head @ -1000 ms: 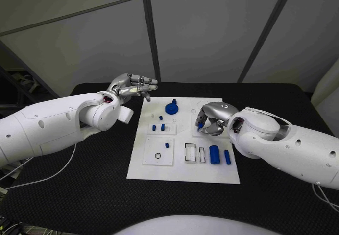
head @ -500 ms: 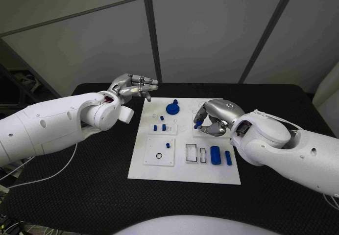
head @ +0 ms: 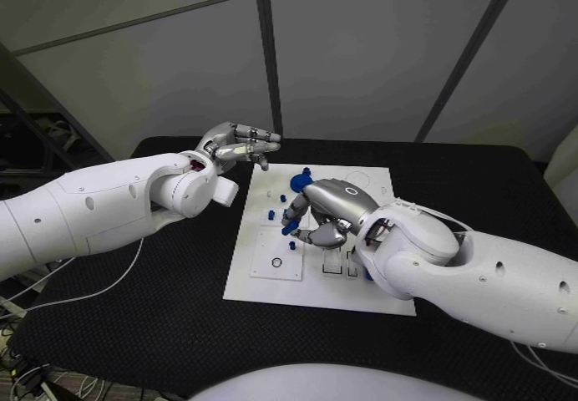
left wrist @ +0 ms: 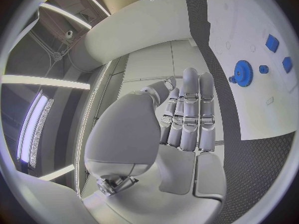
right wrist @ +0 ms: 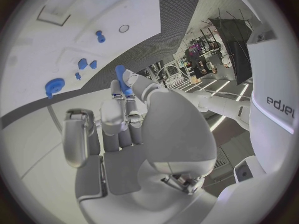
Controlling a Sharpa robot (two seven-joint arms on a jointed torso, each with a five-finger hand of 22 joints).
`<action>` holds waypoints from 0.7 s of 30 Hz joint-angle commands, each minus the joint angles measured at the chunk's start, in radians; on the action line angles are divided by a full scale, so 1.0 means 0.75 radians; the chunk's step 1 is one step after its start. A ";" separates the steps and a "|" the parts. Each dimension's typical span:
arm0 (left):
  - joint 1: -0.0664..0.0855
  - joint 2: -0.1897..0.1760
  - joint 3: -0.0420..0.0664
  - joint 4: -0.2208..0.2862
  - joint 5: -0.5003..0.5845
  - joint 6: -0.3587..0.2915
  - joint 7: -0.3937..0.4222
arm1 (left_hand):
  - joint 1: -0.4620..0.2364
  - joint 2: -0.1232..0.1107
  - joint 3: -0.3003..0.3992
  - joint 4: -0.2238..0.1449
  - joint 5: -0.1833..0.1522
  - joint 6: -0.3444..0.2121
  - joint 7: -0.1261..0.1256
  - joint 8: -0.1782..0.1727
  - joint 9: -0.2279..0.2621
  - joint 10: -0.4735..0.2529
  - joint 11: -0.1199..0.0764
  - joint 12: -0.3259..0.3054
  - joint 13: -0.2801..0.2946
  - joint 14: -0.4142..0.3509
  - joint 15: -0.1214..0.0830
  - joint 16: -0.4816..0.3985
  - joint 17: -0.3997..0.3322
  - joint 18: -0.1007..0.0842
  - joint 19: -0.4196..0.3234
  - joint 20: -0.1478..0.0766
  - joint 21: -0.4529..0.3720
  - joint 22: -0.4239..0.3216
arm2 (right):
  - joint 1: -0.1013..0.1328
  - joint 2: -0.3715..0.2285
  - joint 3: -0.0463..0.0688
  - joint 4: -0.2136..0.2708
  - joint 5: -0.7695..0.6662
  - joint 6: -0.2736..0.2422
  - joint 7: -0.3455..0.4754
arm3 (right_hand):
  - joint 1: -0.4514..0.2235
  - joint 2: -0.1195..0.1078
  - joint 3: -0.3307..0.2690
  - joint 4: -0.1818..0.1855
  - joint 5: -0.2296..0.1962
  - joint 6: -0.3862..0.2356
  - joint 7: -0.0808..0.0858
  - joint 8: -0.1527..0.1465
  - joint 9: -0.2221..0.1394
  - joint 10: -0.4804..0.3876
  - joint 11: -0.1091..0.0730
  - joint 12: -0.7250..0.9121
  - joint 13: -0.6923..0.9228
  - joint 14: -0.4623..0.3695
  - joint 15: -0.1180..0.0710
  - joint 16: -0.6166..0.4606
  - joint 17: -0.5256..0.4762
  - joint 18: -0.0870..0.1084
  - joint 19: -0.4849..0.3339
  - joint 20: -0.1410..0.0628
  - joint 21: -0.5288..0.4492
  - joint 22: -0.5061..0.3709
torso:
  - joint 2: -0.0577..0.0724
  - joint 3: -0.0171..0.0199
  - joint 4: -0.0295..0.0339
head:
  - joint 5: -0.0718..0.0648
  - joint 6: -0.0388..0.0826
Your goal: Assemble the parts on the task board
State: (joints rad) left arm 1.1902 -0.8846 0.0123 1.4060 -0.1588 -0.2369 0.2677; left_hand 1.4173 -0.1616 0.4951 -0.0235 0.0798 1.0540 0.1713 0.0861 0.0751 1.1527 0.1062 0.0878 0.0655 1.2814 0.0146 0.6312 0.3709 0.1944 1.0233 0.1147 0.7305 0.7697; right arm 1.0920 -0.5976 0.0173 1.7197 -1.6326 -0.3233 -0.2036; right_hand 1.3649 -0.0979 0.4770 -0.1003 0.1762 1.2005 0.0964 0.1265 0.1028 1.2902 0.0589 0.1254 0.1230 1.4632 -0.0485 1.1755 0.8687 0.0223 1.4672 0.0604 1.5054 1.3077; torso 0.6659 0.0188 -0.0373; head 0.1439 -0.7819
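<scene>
The white task board [head: 271,288] lies in the middle of the black table. My right hand [head: 323,213] hovers over the board's middle and pinches a small blue part [right wrist: 121,78] between thumb and fingertip; the same blue part [head: 291,221] shows at the hand's left side. A blue gear [head: 300,178] stands at the board's far end, and the gear [right wrist: 54,87] sits beyond several small blue pegs [right wrist: 82,63]. My left hand [head: 241,144] hangs above the board's far left corner with nothing in it, its fingers [left wrist: 190,109] stretched side by side.
A small ring-shaped hole [head: 276,263] and rectangular slots [head: 332,261] mark the board's near half. My right forearm [head: 482,267] covers the board's right side. A white cable [head: 84,292] trails over the table on the left.
My right hand has carried the blue part leftward from the board's right side to its middle. The left hand has kept its place.
</scene>
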 commanded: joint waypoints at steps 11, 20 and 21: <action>0.002 0.023 0.001 -0.005 0.005 0.022 0.000 | -0.005 0.009 -0.003 -0.001 -0.005 0.001 0.004 -0.006 -0.001 -0.005 0.002 -0.006 0.000 -0.005 0.001 -0.009 -0.002 -0.014 -0.007 0.005 -0.006 -0.002 | -0.018 0.125 -0.062 -0.123 0.022 0.083 0.064 | 0.031 0.027 0.017 -0.003 0.007 -0.004 0.004 -0.007 0.091 0.041 -0.038 -0.015 0.007 -0.001 -0.005 -0.004 -0.006 -0.009 0.100 -0.008 0.008 0.289 | 0.002 0.0015 -0.0010 | 0.036 -0.015; 0.002 0.025 0.001 -0.005 0.005 0.022 -0.002 | -0.005 0.009 -0.003 -0.001 -0.005 0.001 0.004 -0.006 -0.001 -0.005 0.002 -0.006 0.000 -0.005 0.001 -0.009 -0.002 -0.014 -0.007 0.005 -0.006 -0.002 | -0.021 0.145 -0.081 -0.162 -0.015 0.141 0.014 | 0.023 0.028 0.022 -0.003 0.007 -0.010 0.007 -0.011 0.097 0.037 -0.035 -0.022 0.011 -0.001 -0.003 -0.004 -0.008 -0.010 0.101 -0.006 0.011 0.292 | 0.000 0.0013 -0.0045 | 0.054 -0.024; 0.002 0.025 0.001 -0.005 0.005 0.022 -0.002 | -0.005 0.009 -0.003 -0.001 -0.005 0.001 0.004 -0.006 -0.001 -0.005 0.002 -0.006 0.000 -0.005 0.001 -0.009 -0.002 -0.014 -0.007 0.005 -0.006 -0.002 | -0.021 0.148 -0.083 -0.164 -0.017 0.147 0.011 | 0.023 0.028 0.022 -0.003 0.006 -0.010 0.007 -0.012 0.098 0.036 -0.035 -0.022 0.011 -0.001 -0.003 -0.003 -0.007 -0.010 0.102 -0.006 0.013 0.293 | 0.001 0.0017 -0.0055 | 0.055 -0.024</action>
State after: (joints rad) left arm 1.1904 -0.8661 0.0123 1.4020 -0.1587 -0.2316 0.2646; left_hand 1.4174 -0.1617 0.4952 -0.0235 0.0799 1.0540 0.1713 0.0861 0.0752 1.1527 0.1062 0.0879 0.0655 1.2814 0.0146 0.6312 0.3708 0.1944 1.0233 0.1147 0.7306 0.7699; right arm 1.0748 -0.4895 -0.0451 1.5968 -1.6268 -0.2503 -0.1820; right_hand 1.3846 -0.0914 0.4876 -0.1042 0.1776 1.1922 0.0964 0.1186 0.1524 1.2900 0.0588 0.1102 0.1286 1.4632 -0.0484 1.1755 0.8637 0.0225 1.4672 0.0605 1.5095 1.3076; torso 0.6665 0.0199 -0.0397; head 0.1827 -0.7985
